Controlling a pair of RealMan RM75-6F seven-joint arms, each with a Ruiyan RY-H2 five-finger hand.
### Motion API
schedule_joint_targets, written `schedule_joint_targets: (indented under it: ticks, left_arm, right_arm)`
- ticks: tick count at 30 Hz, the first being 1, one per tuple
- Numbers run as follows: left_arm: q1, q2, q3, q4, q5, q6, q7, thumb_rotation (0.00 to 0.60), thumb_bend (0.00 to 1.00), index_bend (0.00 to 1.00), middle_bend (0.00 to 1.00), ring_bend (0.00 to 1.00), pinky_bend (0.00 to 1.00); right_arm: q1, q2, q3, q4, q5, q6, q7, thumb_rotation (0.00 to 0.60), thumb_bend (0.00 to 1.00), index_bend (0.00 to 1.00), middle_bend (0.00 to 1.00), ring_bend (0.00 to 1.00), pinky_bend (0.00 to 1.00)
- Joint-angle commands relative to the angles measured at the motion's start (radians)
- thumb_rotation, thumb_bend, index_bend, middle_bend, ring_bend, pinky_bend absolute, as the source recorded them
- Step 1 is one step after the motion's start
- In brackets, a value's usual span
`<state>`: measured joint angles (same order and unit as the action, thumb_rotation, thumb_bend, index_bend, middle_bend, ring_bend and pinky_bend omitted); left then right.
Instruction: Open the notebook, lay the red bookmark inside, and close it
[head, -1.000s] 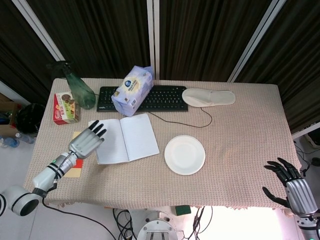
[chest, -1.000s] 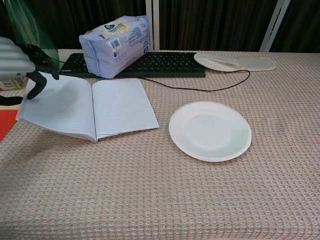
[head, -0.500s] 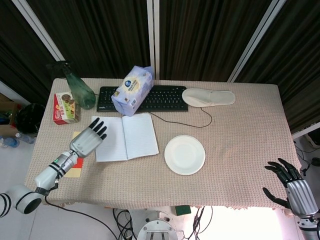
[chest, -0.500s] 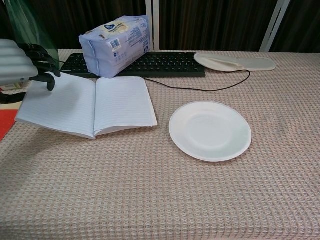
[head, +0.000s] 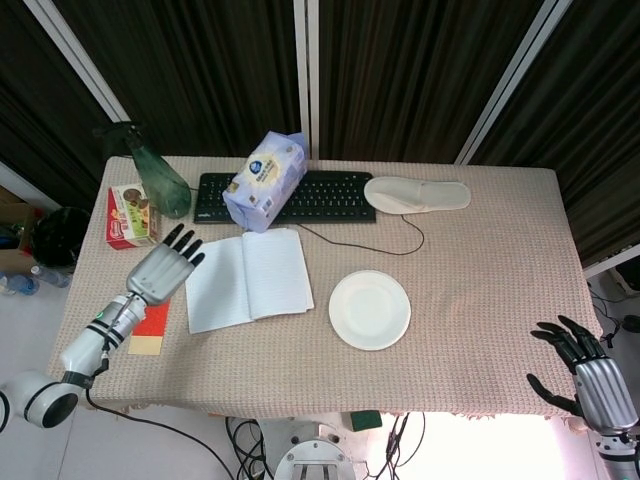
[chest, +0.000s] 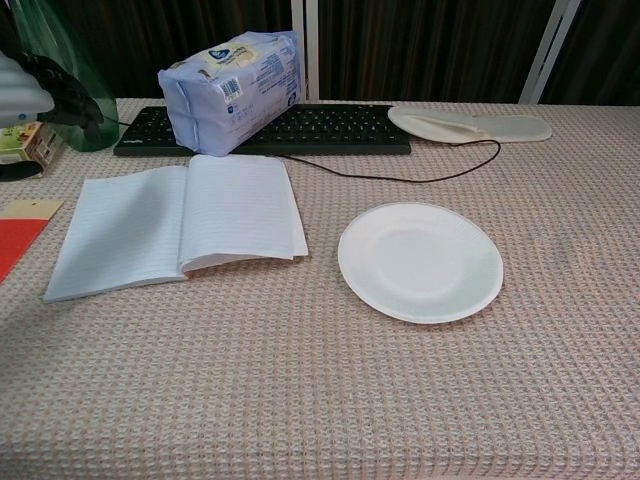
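Now the notebook (head: 247, 279) lies open; left hand (head: 160, 268) hovers beside it, fingers spread, holding nothing; right hand (head: 583, 372) spread near the table's (head: 480, 280) right corner.

head: high, looking down | chest: low, near, forward | shared: notebook (head: 247, 279)

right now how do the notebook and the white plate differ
The notebook is rectangular and lies open, lined pages up; the plate is round and bare. The notebook lies nearer the left hand, the plate toward the table's middle. In the chest view the notebook's right page stack sits thicker, while the plate is shallow. Both are white and rest on the tablecloth.
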<state>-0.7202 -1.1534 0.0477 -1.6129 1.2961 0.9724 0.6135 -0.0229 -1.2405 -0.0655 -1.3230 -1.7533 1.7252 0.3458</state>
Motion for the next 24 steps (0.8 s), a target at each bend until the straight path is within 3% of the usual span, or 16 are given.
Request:
schedule_joint_targets:
  ticks: [1, 7, 11, 18, 24]
  left_arm:
    - [0.008, 0.019, -0.008, -0.017, -0.056, -0.021, 0.023, 0.600, 0.38, 0.25, 0.14, 0.09, 0.09]
    - [0.017, -0.008, -0.038, -0.025, -0.081, -0.047, -0.101, 0.600, 0.38, 0.25, 0.16, 0.09, 0.09]
    - [-0.015, -0.067, -0.055, 0.003, -0.064, -0.086, -0.115, 0.600, 0.41, 0.25, 0.17, 0.09, 0.09]
    - [-0.088, -0.171, -0.094, 0.048, -0.107, -0.150, -0.052, 0.600, 0.46, 0.25, 0.19, 0.09, 0.09]
    - [-0.136, -0.213, -0.085, 0.063, -0.263, -0.168, 0.136, 0.600, 0.49, 0.28, 0.21, 0.09, 0.09]
  right_arm:
    - [0.002, -0.001, 0.000, 0.001, 0.001, -0.003, 0.002, 0.600, 0.21, 0.29, 0.21, 0.10, 0.19]
    - [0.010, -0.007, 0.000, 0.005, 0.000, -0.019, 0.002, 0.600, 0.21, 0.29, 0.21, 0.10, 0.19]
    - [0.013, -0.010, 0.000, 0.005, 0.000, -0.022, 0.002, 0.600, 0.21, 0.29, 0.21, 0.10, 0.19]
    - [0.010, -0.007, -0.001, 0.004, 0.005, -0.022, 0.003, 0.600, 0.21, 0.29, 0.21, 0.10, 0.19]
    - [0.005, -0.007, -0.001, 0.009, 0.014, -0.021, 0.009, 0.600, 0.21, 0.29, 0.21, 0.10, 0.19]
